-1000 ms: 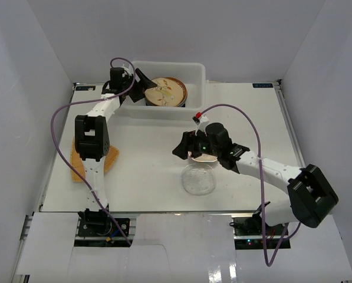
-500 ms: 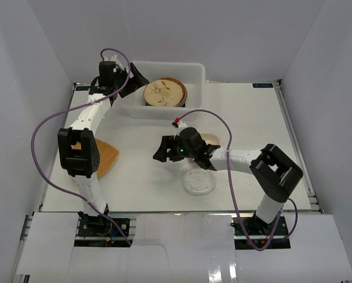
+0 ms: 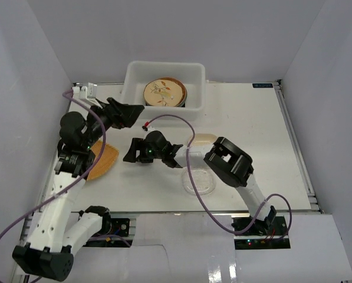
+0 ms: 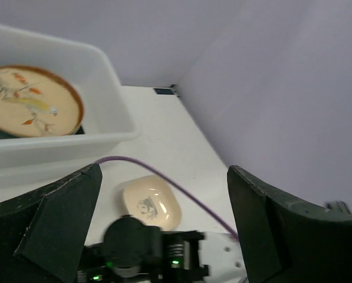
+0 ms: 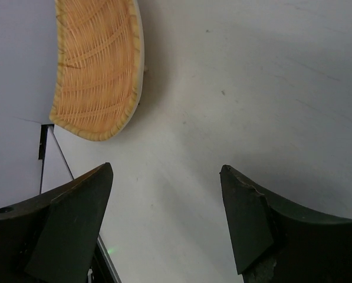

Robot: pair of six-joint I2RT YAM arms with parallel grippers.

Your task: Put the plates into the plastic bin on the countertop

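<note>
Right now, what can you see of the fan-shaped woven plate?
The fan-shaped plate is tan, with a basket-weave surface, a braided-looking rim and a pale side edge. It lies on the white countertop by the left wall. The left arm partly covers it from above. Nothing grips it.

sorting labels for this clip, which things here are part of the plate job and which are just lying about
Part of the job: plastic bin, floral plate inside it, cream bowl, clear glass plate, tan fan-shaped plate.
Not part of it: only the purple cable and white walls.
</note>
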